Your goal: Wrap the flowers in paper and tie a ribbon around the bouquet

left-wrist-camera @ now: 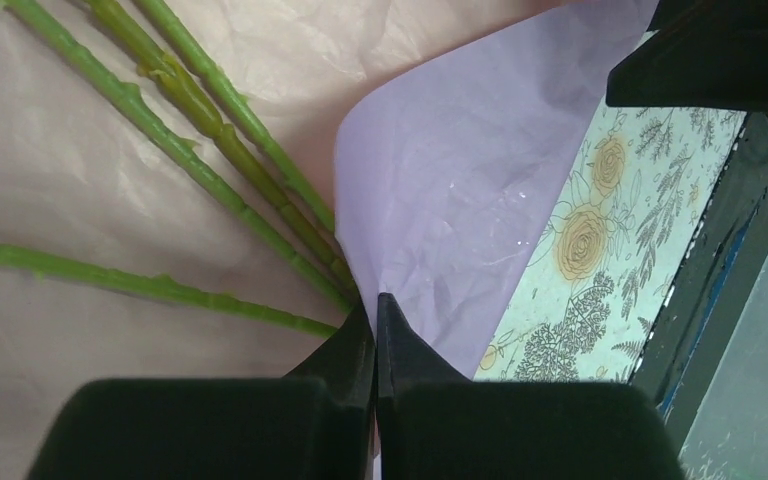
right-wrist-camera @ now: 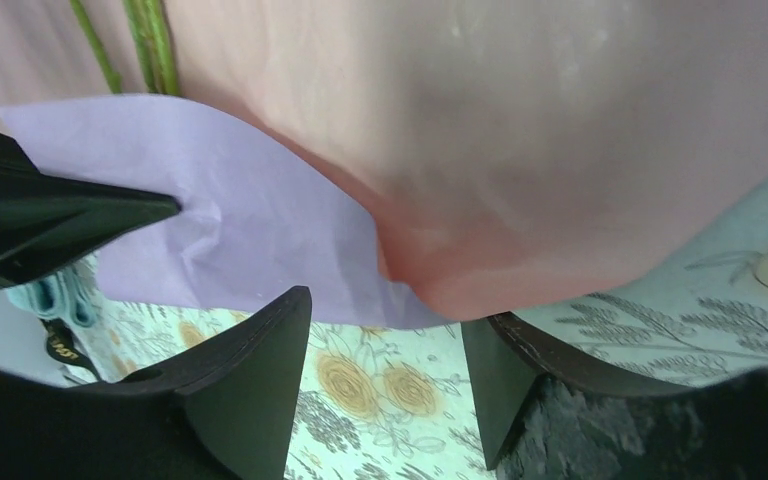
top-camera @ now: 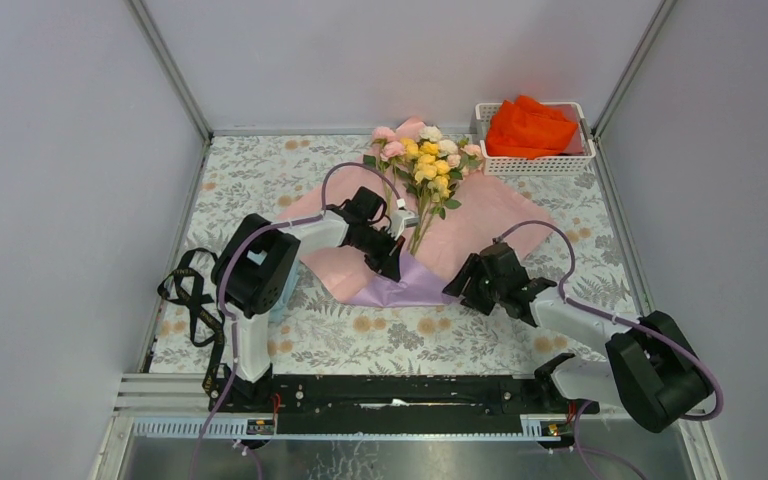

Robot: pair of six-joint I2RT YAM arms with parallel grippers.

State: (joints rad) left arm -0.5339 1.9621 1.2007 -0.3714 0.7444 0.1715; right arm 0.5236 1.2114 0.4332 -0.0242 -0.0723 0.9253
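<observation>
Lilac paper (left-wrist-camera: 460,200) corner curls over the stems (left-wrist-camera: 160,287), pinched in the left jaws to hold the fold; right jaws gape empty

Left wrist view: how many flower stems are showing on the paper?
4 stems. Three fan down from the top left toward the left hand; the fourth runs in lower, from the left edge. More may be hidden under the purple paper fold.

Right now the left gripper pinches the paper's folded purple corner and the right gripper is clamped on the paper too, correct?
Wrong on the right gripper: it is open, fingers apart at the edge of the paper, as the right wrist view shows. The left gripper does pinch the purple corner.
</observation>
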